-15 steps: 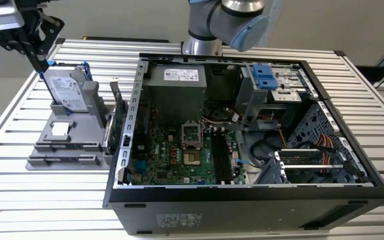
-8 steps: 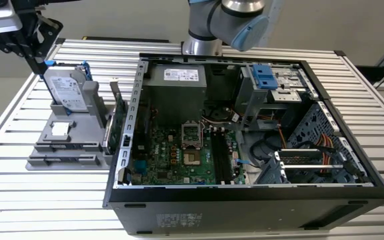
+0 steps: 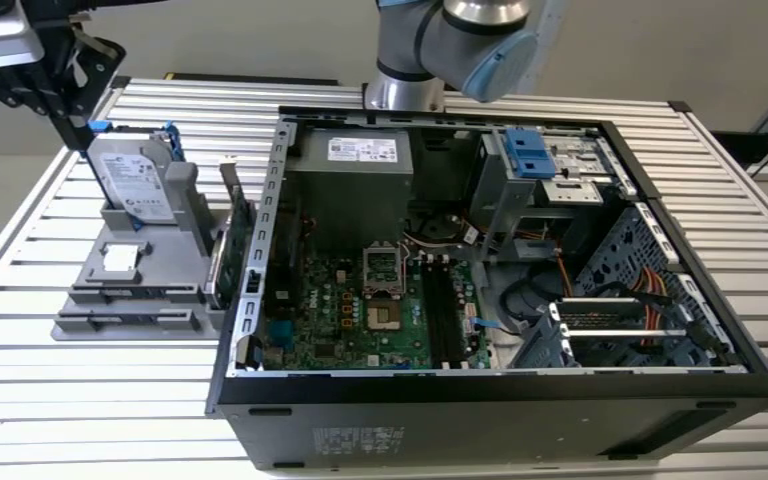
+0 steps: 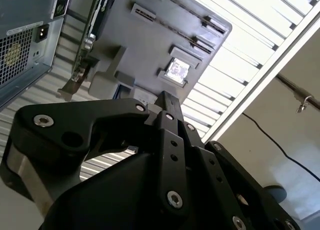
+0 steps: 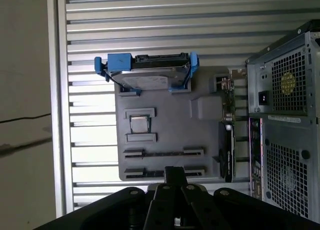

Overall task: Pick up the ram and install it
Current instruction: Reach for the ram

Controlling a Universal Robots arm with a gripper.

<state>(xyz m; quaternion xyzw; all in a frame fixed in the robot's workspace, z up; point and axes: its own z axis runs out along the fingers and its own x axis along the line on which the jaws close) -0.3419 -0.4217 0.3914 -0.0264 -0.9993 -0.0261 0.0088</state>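
My gripper (image 3: 75,130) hangs at the exterior view's far left, above the silver hard drive (image 3: 137,180). Its black fingertips (image 5: 175,172) are pressed together with nothing between them, and in the first wrist view they hover over the near edge of the grey parts holder (image 5: 170,125). Two long narrow slots (image 5: 164,152) in that holder each show a thin dark line. I cannot tell whether the ram sits in one of them. The long black memory sockets (image 3: 444,310) lie on the green motherboard (image 3: 357,310) inside the open computer case (image 3: 491,385).
The hard drive with blue rails (image 5: 145,74) stands upright at the holder's far end. A green expansion card (image 3: 231,250) stands on edge between holder and case. A small pale square chip (image 5: 140,125) rests mid-holder. The slatted metal table (image 3: 91,400) surrounds everything.
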